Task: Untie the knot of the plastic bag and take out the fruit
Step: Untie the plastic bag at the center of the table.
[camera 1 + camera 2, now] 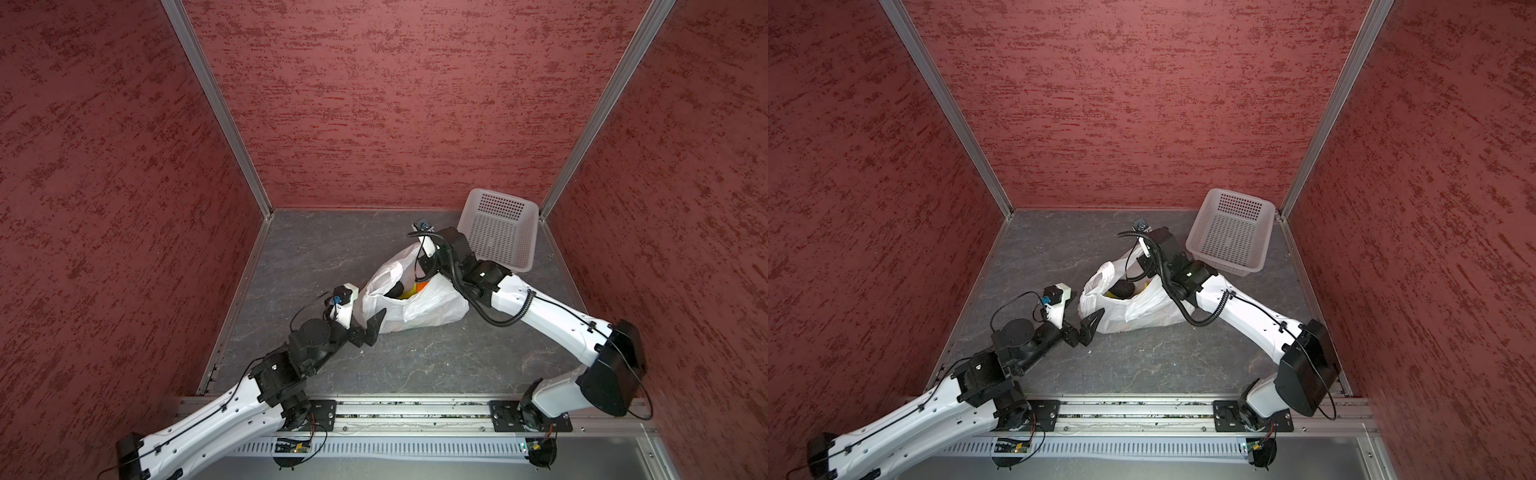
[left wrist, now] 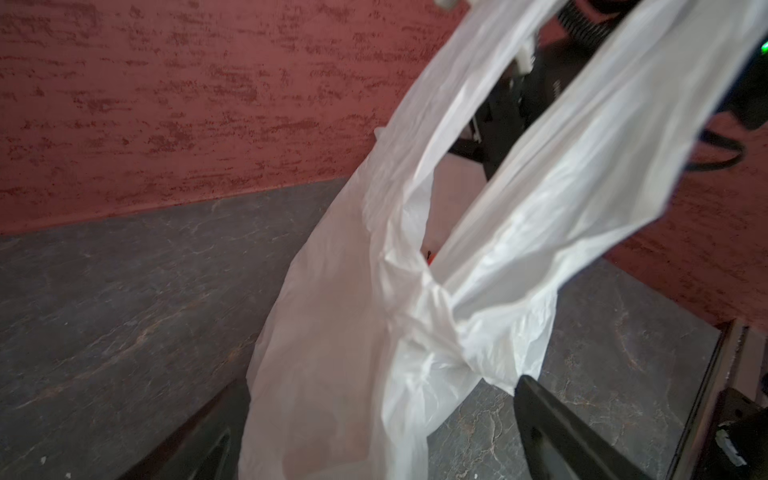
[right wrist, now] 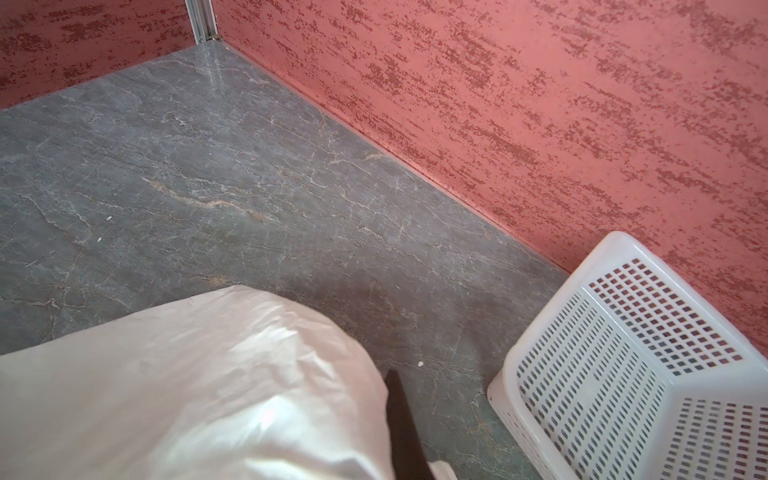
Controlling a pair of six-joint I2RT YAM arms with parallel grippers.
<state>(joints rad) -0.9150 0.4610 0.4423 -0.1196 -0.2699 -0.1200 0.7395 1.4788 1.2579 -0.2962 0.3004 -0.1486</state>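
**Top views: bag mouth open, fruit showing, one pincer shut, one apart**

Top views: thin white crinkly plastic bag [image 1: 424, 308] [image 1: 1142, 308] lies mid-frame on the dark grey veined tabletop [image 1: 324, 257], mouth gaping. Fruit sits inside the mouth: orange piece [image 1: 422, 286], yellow piece [image 1: 405, 294], black lump [image 1: 1121, 289]. At the bag's upper edge is the right gripper [image 1: 420, 274] [image 1: 1138, 270]. Bag film rises to it and its jaws are together, pinching the film. At the bag's lower-left corner is the left gripper [image 1: 376, 322] [image 1: 1094, 322], jaws apart. White perforated plastic basket [image 1: 498, 232] [image 1: 1229, 241] sits upper right on the tabletop, by the back corner.

Left wrist: bag [image 2: 332, 332] fills centre and right of frame, w/ a handle loop stretched toward upper right. The left gripper [image 2: 382, 382] shows two black fingers [image 2: 552, 432] at the bottom, wide apart. Film hangs between them, not clamped. A speck of orange shows in the bag's gap, mid-frame.

Right wrist: bag film [image 3: 187, 395] lower left, w/ one black finger [image 3: 401, 415] against its edge. 2nd finger hidden. Basket [image 3: 602, 374] lower right, apart from the bag.
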